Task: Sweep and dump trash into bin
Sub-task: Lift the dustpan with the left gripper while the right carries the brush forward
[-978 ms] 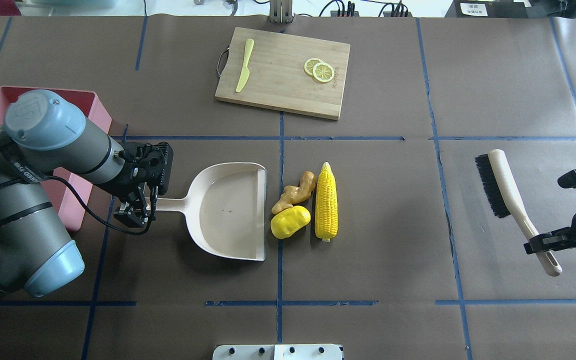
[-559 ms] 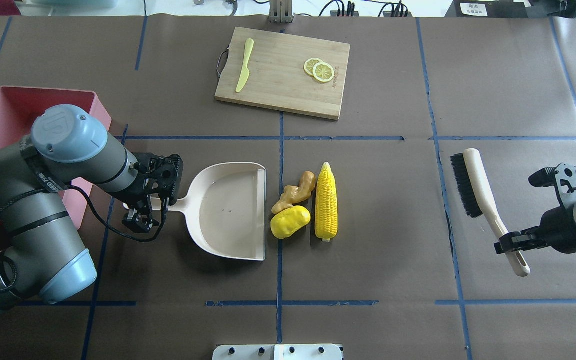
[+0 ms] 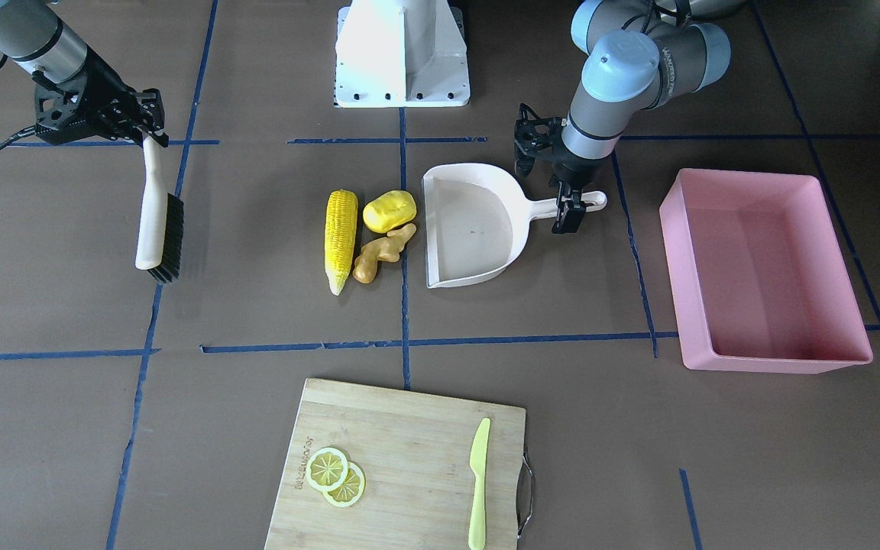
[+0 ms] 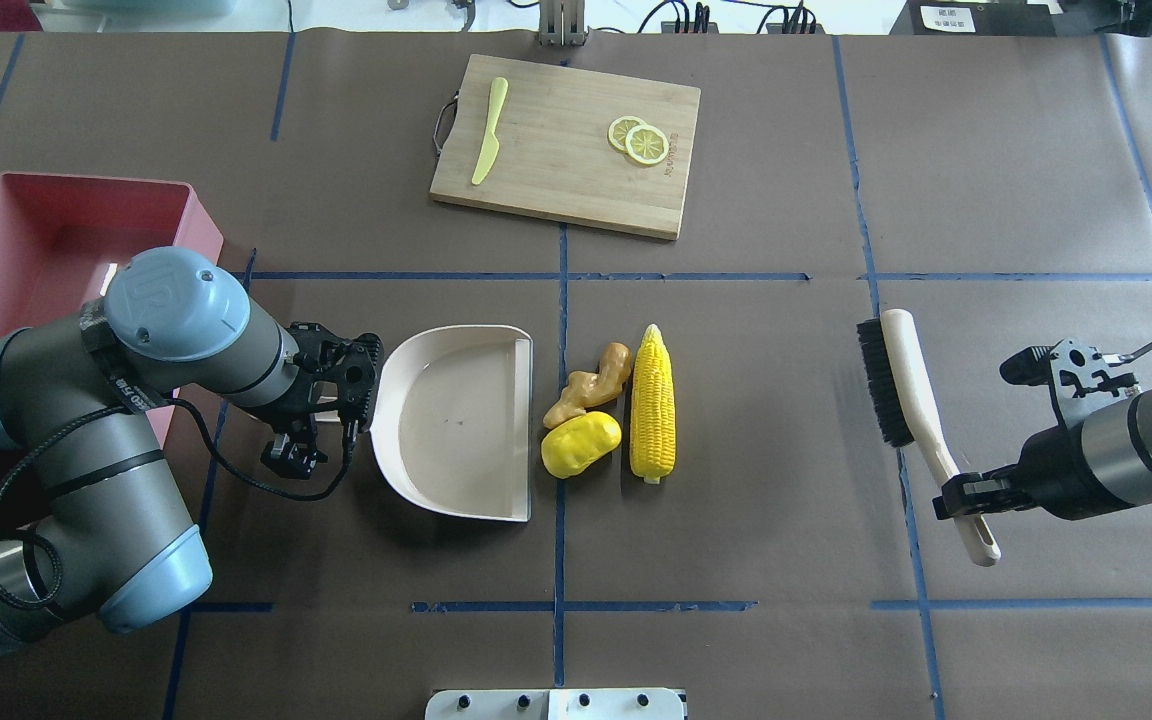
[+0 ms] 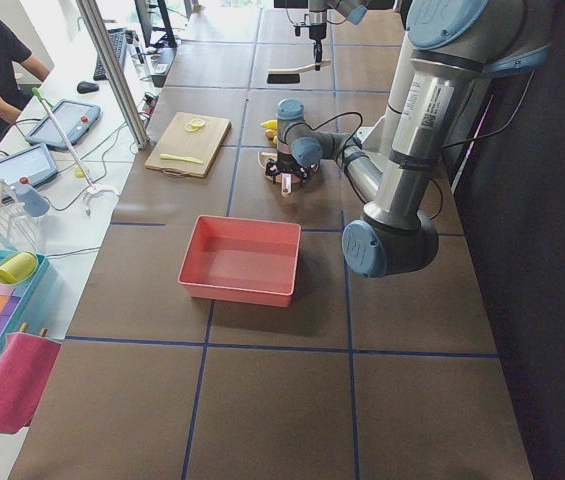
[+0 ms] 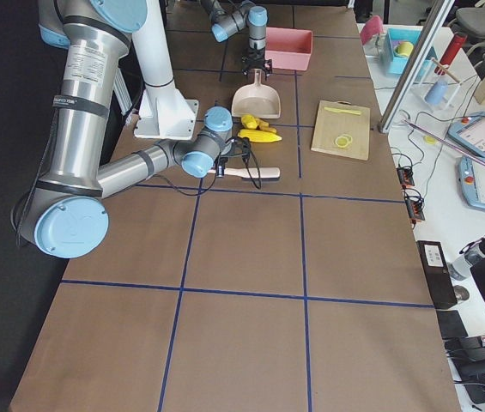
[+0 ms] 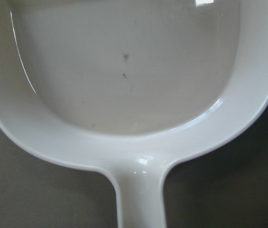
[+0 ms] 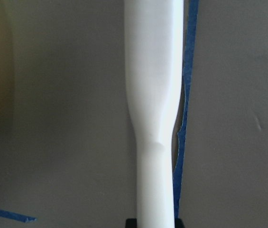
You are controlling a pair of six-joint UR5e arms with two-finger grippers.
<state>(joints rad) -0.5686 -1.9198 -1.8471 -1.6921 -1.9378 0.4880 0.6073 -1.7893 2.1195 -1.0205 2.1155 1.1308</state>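
Several blue tape lines (image 4: 536, 276) grid the brown table (image 4: 736, 450) holding the bin (image 4: 36, 240).

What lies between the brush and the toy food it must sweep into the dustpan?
Nothing visible. Only bare table lies between the brush and the corn cob, and the dustpan sits, mouth open, just past the food.

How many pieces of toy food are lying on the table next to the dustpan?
3. The corn cob lies farthest from the dustpan; the ginger root and the yellow lump lie between them, the lump nearer the robot. None seems hidden.
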